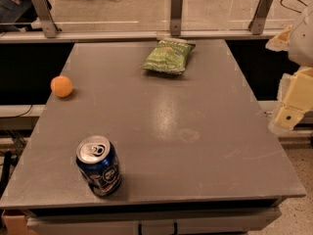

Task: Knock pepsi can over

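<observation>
The pepsi can (99,165), dark blue with a silver top and pull tab, stands upright near the front left corner of the grey table (195,131). My gripper (293,99), cream-coloured, hangs at the right edge of the view, beyond the table's right side and far from the can. It touches nothing.
A green chip bag (169,56) lies at the back centre of the table. An orange ball (61,86) rests near the left edge. A glass barrier with metal posts (176,11) runs along the back edge. Floor shows at the lower right.
</observation>
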